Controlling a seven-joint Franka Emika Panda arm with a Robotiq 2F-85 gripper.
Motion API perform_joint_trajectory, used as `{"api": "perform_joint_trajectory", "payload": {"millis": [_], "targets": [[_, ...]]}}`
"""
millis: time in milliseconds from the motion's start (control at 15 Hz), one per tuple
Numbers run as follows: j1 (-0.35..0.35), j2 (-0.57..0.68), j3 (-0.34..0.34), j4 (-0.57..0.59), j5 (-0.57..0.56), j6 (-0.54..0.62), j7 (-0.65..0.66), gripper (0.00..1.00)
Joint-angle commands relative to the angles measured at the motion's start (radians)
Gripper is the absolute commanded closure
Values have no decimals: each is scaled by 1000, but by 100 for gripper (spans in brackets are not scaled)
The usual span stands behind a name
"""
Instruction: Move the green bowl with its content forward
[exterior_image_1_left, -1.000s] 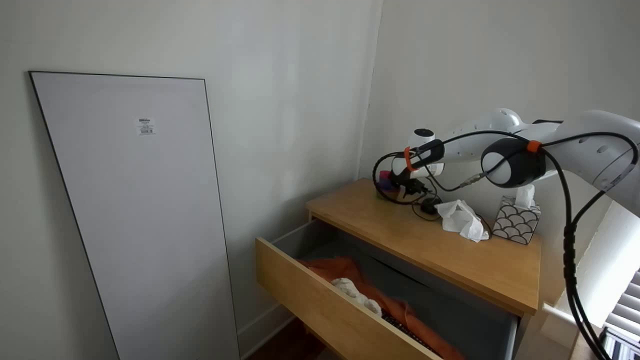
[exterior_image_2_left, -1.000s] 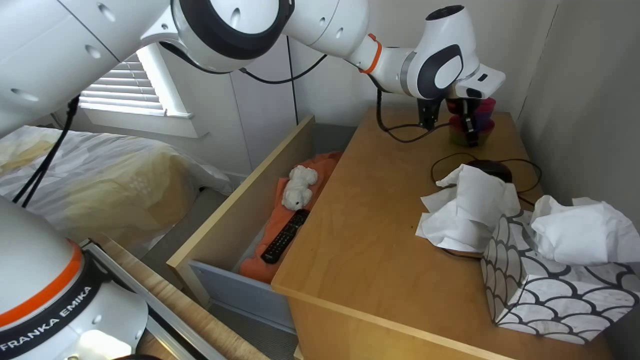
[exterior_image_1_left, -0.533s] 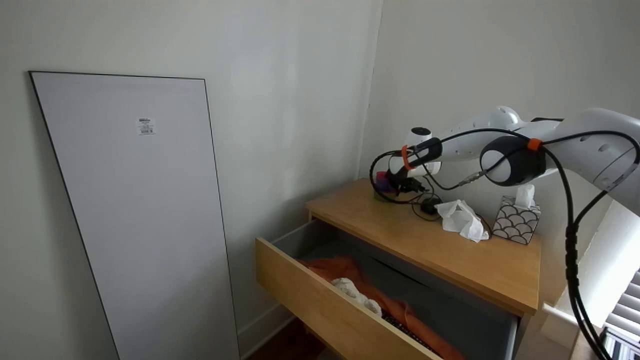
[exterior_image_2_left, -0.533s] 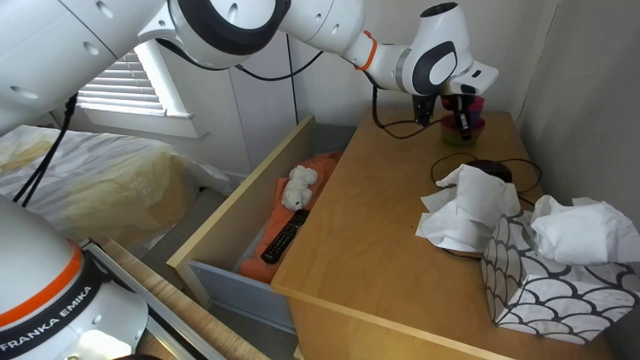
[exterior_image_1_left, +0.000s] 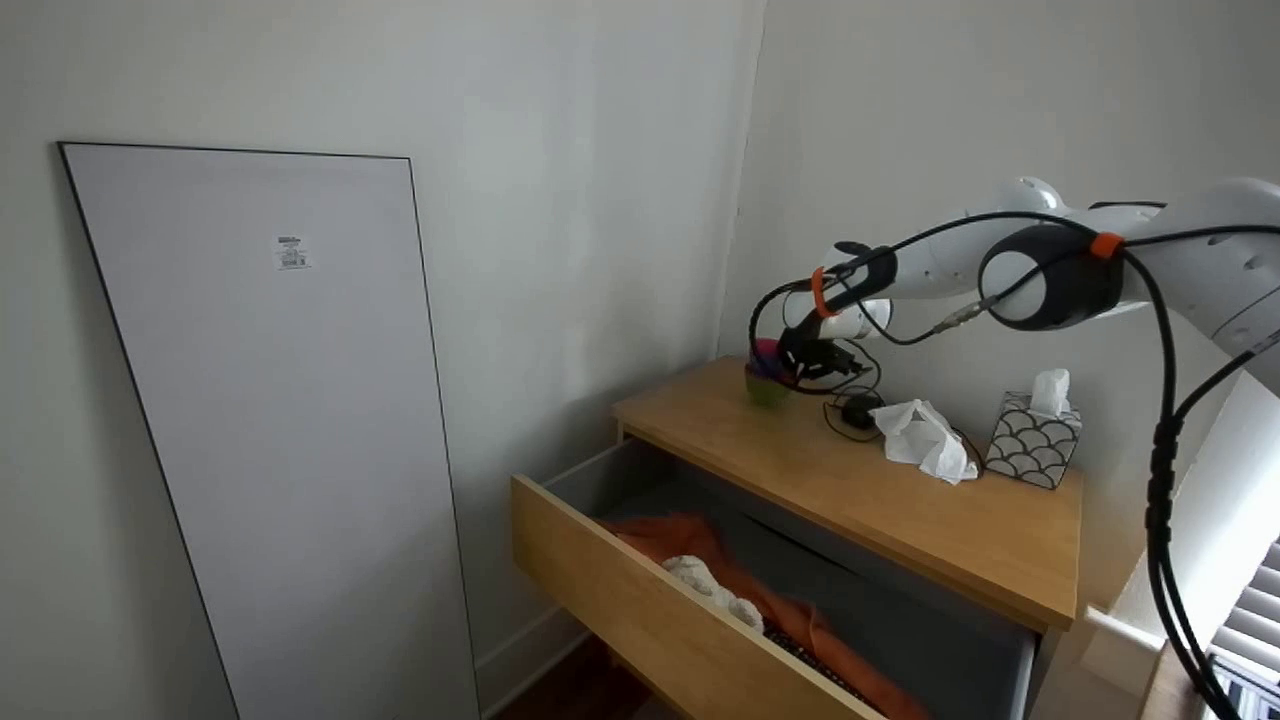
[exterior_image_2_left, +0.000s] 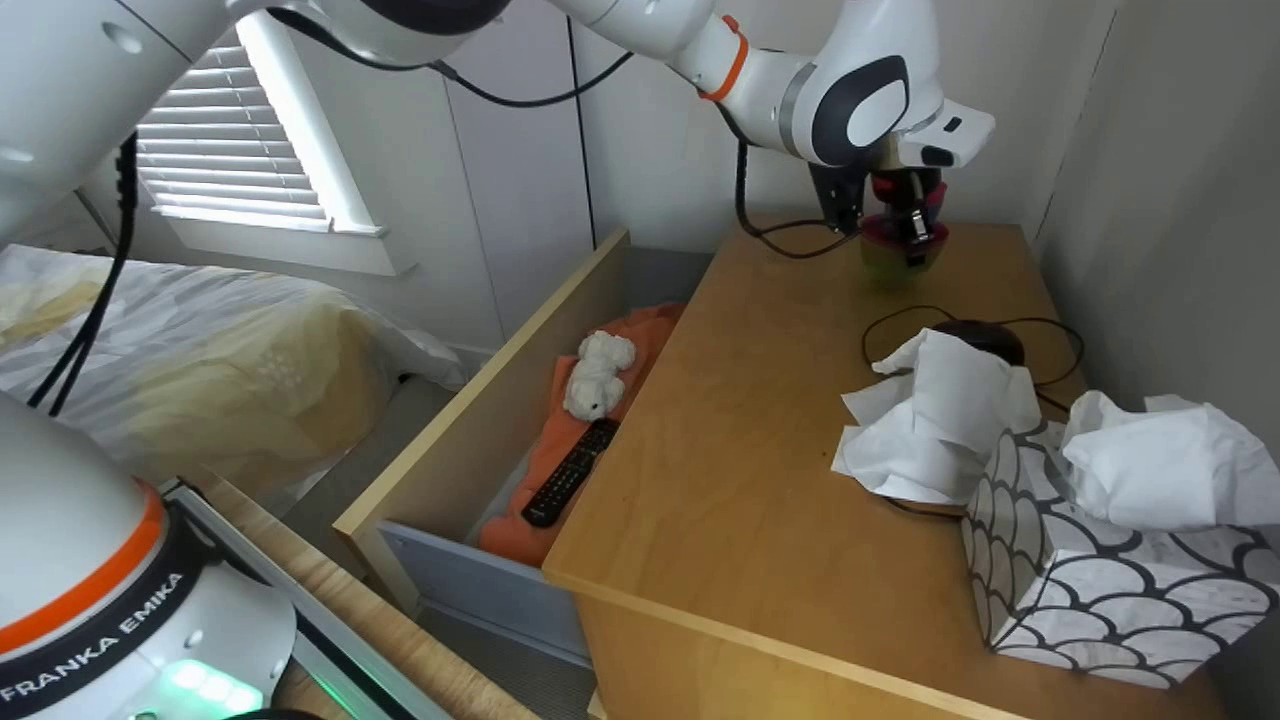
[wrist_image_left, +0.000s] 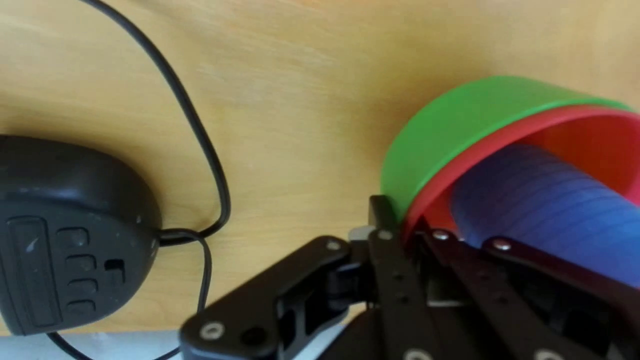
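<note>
we see the pincer (wrist_image_left: 404, 220) clenched on the rim of the green bowl (wrist_image_left: 435, 132), gripping with it the edge of the red bowl (wrist_image_left: 600, 147) nested inside. a blue ribbed object (wrist_image_left: 540, 210) sits within the red bowl. in an exterior view we find the green bowl near the far end of the desk (exterior_image_2_left: 760, 430), beyond the black device (exterior_image_2_left: 990, 342); we cannot tell whether its base touches the surface. a crumpled tissue (exterior_image_2_left: 930, 430) lies between that device and the tissue box (exterior_image_2_left: 1130, 590). below, we note an open drawer (exterior_image_2_left: 480, 430) holding an orange cloth (exterior_image_2_left: 655, 328), a white plush toy (exterior_image_2_left: 598, 375) and a black remote (exterior_image_2_left: 570, 475).
</note>
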Motion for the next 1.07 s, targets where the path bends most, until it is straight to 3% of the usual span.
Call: {"api": "perform_joint_trajectory", "payload": {"millis": [0,133,333,1000], "targets": [[-67,-209,117,-236,50,28,-246,98],[-115,-288,180,-314,52,28,-383,98],[-163,-405,213,-433,97,-3,-545,98],[-204,-740,115,-890,64,-1,-871,98]]}}
